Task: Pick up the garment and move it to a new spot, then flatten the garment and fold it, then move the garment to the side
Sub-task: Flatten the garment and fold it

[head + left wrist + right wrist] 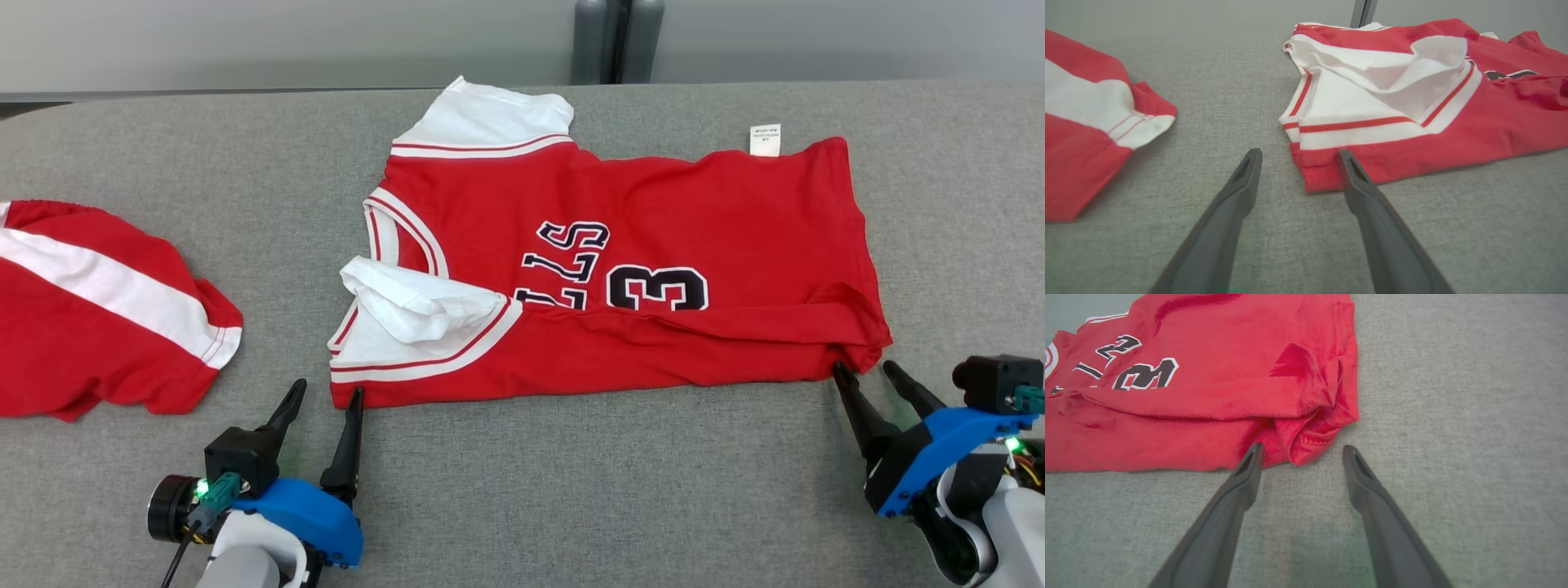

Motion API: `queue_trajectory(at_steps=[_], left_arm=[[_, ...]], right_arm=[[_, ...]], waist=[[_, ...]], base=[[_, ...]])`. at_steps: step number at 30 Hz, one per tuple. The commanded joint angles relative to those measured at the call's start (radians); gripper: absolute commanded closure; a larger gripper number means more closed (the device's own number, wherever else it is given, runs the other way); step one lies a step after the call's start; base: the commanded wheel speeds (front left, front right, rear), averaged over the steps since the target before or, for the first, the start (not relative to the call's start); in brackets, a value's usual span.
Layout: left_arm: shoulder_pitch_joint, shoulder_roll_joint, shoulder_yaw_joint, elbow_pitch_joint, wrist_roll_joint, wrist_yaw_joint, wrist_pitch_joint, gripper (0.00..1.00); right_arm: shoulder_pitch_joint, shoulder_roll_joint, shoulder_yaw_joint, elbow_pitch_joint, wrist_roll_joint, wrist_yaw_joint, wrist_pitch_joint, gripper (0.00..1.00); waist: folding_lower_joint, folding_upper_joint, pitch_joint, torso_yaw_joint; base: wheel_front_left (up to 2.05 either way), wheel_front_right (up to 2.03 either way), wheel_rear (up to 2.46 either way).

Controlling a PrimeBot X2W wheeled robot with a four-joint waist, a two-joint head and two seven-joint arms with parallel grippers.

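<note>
We find the garment [620, 269] lying on the desk [571, 490], its near long edge folded over once. The left pincer [326, 390] and right pincer [865, 367] stand open and empty at its near corners. We judge further folding and the sideways move outstanding.

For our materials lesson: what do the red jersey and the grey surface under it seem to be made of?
Red jersey: likely soft knit fabric, matte, perhaps cotton or polyester; it creases and folds limply, with striped white trim.
Grey surface: seemingly woven upholstery-like cloth, matte; a fine heathered weave shows close up.
</note>
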Motion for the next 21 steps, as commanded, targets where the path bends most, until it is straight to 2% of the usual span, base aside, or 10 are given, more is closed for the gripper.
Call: queue_trajectory(at_steps=[1,12,13,14,15,16,17,18,21], left_arm=[[-0.024,0.000,-0.003,0.009,0.002,-0.004,-0.005,0.00],[-0.107,-0.021,-0.039,0.112,-0.003,-0.028,-0.005,0.00],[-0.113,-0.024,-0.043,0.119,-0.004,-0.029,-0.004,0.10],[-0.116,-0.028,-0.047,0.127,-0.007,-0.031,-0.004,0.28],[-0.121,-0.031,-0.050,0.133,-0.009,-0.033,-0.004,0.56],[-0.126,-0.032,-0.052,0.137,-0.009,-0.034,-0.004,0.80],[-0.129,-0.033,-0.051,0.139,-0.012,-0.034,-0.004,1.00],[-0.131,-0.032,-0.050,0.142,-0.016,-0.035,-0.004,1.00],[-0.126,-0.027,-0.037,0.137,-0.023,-0.037,-0.004,1.00]], right_arm=[[-0.022,-0.001,0.003,0.010,-0.016,0.000,0.001,0.00],[-0.129,0.023,0.036,0.126,-0.059,0.000,-0.021,0.00],[-0.136,0.025,0.039,0.141,-0.062,0.000,-0.023,0.00],[-0.141,0.025,0.043,0.157,-0.068,0.000,-0.025,0.00],[-0.144,0.027,0.047,0.173,-0.070,0.000,-0.029,0.00],[-0.149,0.030,0.050,0.188,-0.071,0.000,-0.031,0.53],[-0.152,0.032,0.054,0.199,-0.070,0.000,-0.038,0.70],[-0.155,0.035,0.058,0.209,-0.067,0.000,-0.042,1.00],[-0.162,0.041,0.074,0.226,-0.054,0.000,-0.071,1.00]], waist=[[0.0001,-0.0001,0.004,0.001],[0.0001,-0.0001,0.034,-0.006],[0.0001,-0.0001,0.035,-0.005],[0.0001,-0.0001,0.035,-0.005],[0.0001,-0.0001,0.035,-0.004],[0.0001,-0.0001,0.035,-0.004],[0.0001,-0.0001,0.033,-0.004],[0.0001,-0.0001,0.032,-0.003],[0.0001,-0.0001,0.018,-0.004]], base=[[0.00,0.00,0.00],[0.00,0.00,0.00],[0.00,0.00,0.00],[0.00,0.00,0.00],[0.00,0.00,0.00],[0.00,0.00,0.00],[0.00,0.00,0.00],[0.00,0.00,0.00],[0.00,0.00,0.00]])
